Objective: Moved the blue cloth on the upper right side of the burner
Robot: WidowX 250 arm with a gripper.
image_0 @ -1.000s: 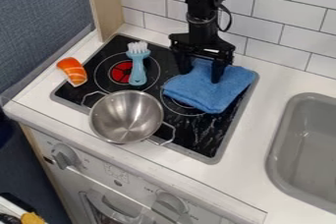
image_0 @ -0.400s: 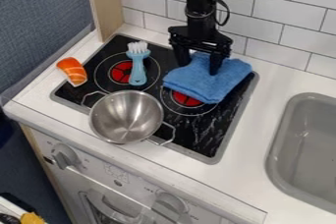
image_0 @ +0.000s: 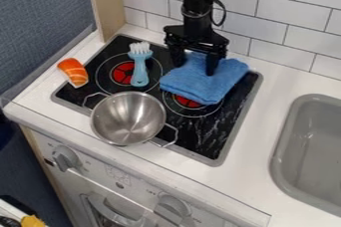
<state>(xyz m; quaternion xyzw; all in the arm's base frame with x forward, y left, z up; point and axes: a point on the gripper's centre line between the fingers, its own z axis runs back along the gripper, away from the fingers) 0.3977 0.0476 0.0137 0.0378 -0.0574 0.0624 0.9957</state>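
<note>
On the upper right of the stovetop [image_0: 230,134], the blue cloth [image_0: 200,85] covers part of a red burner [image_0: 188,102], its far edge partly hidden by the gripper [image_0: 194,66]. The fingers stand apart; whether they press the fabric is unclear. The sink [image_0: 283,136] is cut off at right.

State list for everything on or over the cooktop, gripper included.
Gripper: fingers spread apart, down at the cloth.
Blue cloth: folded, partly over the right burner.
Right burner: partly covered, red patch showing.
Left burner: red patch showing, brush over part of it.
Brush: lying down, bristles toward wall.
Metal pot: upright, uncovered.
</note>
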